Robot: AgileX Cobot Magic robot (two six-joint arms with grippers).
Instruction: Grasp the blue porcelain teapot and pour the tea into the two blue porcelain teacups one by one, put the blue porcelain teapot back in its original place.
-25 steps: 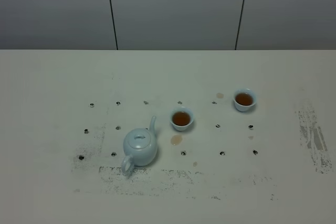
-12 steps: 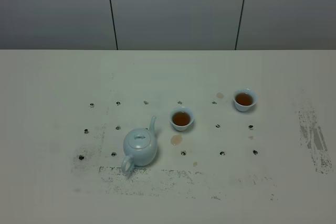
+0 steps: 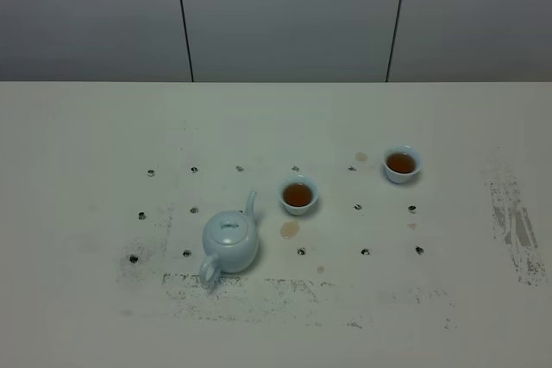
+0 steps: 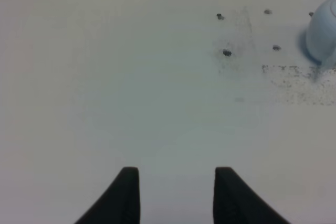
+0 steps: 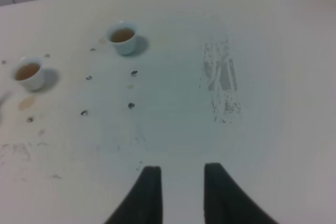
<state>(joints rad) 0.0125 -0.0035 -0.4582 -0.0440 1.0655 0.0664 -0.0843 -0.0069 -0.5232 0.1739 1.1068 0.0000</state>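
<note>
The pale blue teapot [image 3: 230,242] stands upright on the white table [image 3: 86,144], lid on, spout pointing toward the cups. Two small pale blue teacups hold brown tea: one [image 3: 298,195] just right of the spout, the other [image 3: 401,164] farther right. Both cups show in the right wrist view [image 5: 29,73] [image 5: 123,36]. Part of the teapot [image 4: 323,34] shows at the edge of the left wrist view. My left gripper [image 4: 177,174] is open and empty above bare table, well away from the teapot. My right gripper [image 5: 182,170] is open and empty, apart from the cups. Neither gripper shows in the high view.
A brown tea spill [image 3: 289,229] lies on the table between teapot and nearer cup. Small dark screw holes [image 3: 301,251] dot the middle of the table. Dark scuff marks [image 3: 516,226] run along the right side and below the teapot [image 3: 250,286].
</note>
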